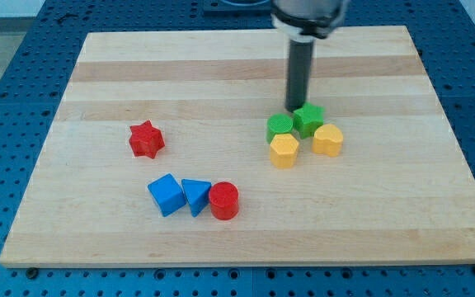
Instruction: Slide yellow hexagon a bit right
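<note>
The yellow hexagon (pixel 284 151) sits right of the board's middle, at the lower left of a tight cluster of four blocks. Directly above it, touching, is a green cylinder (pixel 279 126). To its right lies a yellow heart-shaped block (pixel 328 141), just beside it with a narrow gap between; that block stands in the hexagon's way toward the view's right. Above the heart is a green star-like block (pixel 308 120), pressed against the cylinder. My tip (pixel 294 110) rests on the wooden board (pixel 221 66) just above the two green blocks, at the seam between them, holding nothing and well short of the hexagon. Far off at the view's left are a red star (pixel 146 139), and lower down a blue cube (pixel 167 195), blue triangle (pixel 195 196) and red cylinder (pixel 223 200) in a row.
</note>
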### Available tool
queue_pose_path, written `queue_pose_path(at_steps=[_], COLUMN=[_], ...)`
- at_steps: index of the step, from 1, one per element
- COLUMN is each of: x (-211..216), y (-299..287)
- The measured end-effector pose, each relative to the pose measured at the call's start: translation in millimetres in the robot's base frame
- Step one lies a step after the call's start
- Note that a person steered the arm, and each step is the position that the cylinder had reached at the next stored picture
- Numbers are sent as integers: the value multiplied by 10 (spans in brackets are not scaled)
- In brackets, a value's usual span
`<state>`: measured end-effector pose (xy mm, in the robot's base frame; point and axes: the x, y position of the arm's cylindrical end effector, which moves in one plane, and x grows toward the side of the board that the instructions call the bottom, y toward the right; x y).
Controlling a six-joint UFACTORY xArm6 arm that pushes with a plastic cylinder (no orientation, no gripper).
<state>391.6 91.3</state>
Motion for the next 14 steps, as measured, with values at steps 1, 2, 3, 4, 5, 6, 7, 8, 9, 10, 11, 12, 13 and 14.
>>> queue_pose_path(at_steps=[1, 2, 3, 4, 5, 6, 7, 8, 9, 10, 11, 12, 13, 14], x=[1, 1, 1, 1, -8, -8, 211, 533, 670, 804, 842, 842, 842, 842], y=[171, 98, -44, -59, -393, -794, -870, -870, -877, -822, -791, -791, -735, -589])
